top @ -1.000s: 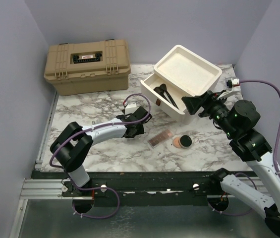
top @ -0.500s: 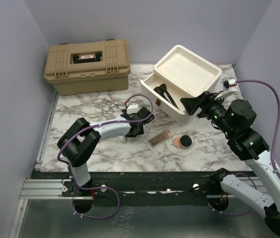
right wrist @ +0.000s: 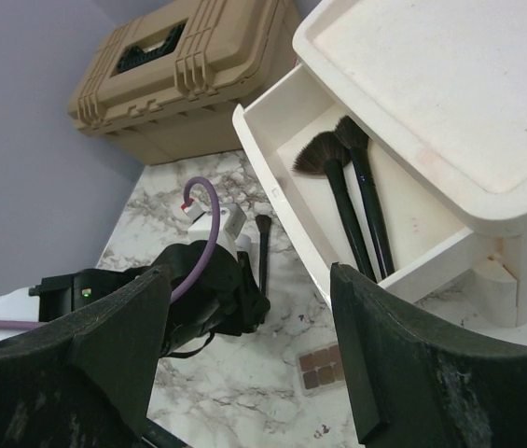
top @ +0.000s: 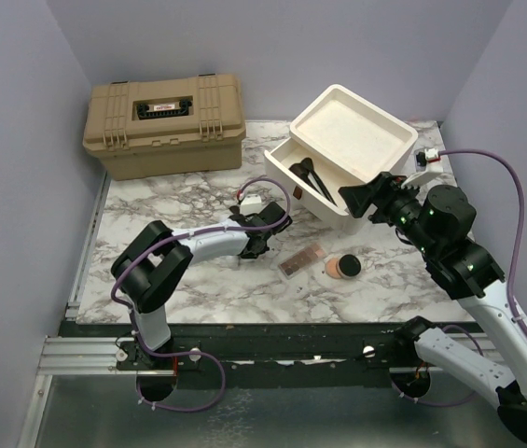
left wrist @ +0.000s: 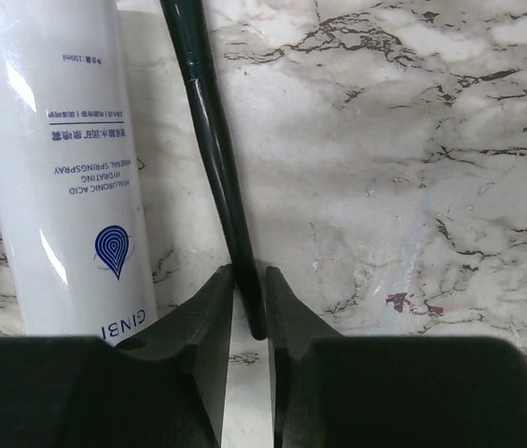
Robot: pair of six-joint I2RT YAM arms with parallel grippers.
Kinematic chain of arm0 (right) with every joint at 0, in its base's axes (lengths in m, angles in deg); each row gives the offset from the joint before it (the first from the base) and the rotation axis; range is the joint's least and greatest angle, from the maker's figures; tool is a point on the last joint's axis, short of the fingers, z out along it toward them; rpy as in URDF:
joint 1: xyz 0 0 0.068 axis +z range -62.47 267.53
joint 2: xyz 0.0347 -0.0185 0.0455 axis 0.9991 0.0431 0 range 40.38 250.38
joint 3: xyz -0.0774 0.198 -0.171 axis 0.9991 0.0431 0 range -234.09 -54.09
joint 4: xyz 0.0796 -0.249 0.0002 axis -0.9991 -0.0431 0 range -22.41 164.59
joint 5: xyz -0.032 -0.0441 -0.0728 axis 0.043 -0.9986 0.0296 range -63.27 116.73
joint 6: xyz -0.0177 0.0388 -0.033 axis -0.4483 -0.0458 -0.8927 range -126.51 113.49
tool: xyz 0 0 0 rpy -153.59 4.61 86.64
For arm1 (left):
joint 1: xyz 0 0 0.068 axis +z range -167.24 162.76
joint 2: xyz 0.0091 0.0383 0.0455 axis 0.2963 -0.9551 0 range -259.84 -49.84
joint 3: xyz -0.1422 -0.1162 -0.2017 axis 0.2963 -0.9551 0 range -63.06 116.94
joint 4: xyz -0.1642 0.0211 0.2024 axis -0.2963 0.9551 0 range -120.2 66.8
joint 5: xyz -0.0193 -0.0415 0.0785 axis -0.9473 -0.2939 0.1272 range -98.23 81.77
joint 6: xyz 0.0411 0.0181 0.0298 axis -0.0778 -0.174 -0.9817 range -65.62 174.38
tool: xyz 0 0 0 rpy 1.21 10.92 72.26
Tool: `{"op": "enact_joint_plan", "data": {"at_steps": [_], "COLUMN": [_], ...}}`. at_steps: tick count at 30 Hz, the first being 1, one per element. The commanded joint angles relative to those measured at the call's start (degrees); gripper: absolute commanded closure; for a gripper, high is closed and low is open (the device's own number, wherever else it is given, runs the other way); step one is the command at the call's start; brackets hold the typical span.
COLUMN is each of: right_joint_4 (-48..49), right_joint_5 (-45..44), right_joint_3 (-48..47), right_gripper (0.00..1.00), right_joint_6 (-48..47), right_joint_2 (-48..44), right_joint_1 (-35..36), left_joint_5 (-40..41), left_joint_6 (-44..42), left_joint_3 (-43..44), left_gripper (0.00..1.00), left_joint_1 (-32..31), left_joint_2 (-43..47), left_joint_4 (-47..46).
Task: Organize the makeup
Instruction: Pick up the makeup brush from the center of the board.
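Note:
A black-handled brush (left wrist: 212, 121) lies on the marble next to a whitish bottle (left wrist: 67, 168). My left gripper (left wrist: 249, 299) is low over the table, its jaws closed round the near end of the brush handle. From above, the left gripper (top: 261, 226) sits left of the pink palette (top: 301, 260) and the round black compact (top: 343, 267). Two more brushes (right wrist: 352, 205) lie in the open drawer (right wrist: 272, 187). My right gripper (right wrist: 249, 355) hangs open and empty in the air near the drawer's front corner.
The cream drawer unit (top: 352, 131) stands tilted at the back right with its lower drawer pulled out towards the left. A tan toolbox (top: 164, 126) sits shut at the back left. Purple walls close in on both sides.
The left jaws have narrowed from wide apart to closed round the brush handle. The left gripper has barely moved, and the right arm has shifted slightly left with its jaws unchanged.

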Motion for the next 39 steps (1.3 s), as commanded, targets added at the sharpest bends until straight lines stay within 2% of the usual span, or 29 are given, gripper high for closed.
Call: {"op": "enact_joint_plan", "data": {"at_steps": [1,4,6,7,20,36,39], "right_joint_4": [-1.92,-2.18,-2.25,-2.33,-3.34,-3.14,-2.56], "right_joint_5": [-2.04,-2.43,-2.68,-2.81,-4.90,-5.04,-3.78], "right_joint_3": [-0.92,-0.91,-0.84,-0.75,-0.56,-0.33,-0.30], "right_gripper": [0.25,0.25,0.25,0.25,0.25,0.25,0.24], "right_joint_6": [0.69,0.70,0.70,0.75,1.55,2.56,2.56], "right_joint_2": [-0.10,-0.24,-0.36,-0.49,0.19,0.50,1.09], "right_joint_1": [0.35,0.35,0.33,0.36,0.31,0.34,0.37], "left_joint_5": [0.62,0.66,0.79,0.90,1.69,4.94,8.03], "left_joint_6": [-0.93,-0.93,-1.14,-1.30,-2.34,-1.43,-1.96], "left_joint_3": [0.23,0.22,0.16,0.14,-0.27,-6.94,-8.03], "left_gripper": [0.83,0.85,0.99,1.00,1.00,1.00,1.00], "left_joint_1": [-0.40,-0.42,-0.60,-0.67,-2.09,-2.77,-3.54], "left_joint_2": [-2.00,-1.66,-1.29,-1.11,1.85,12.90,15.97], "left_joint_4": [1.65,1.69,1.69,1.70,-0.05,-4.93,-5.39]}}
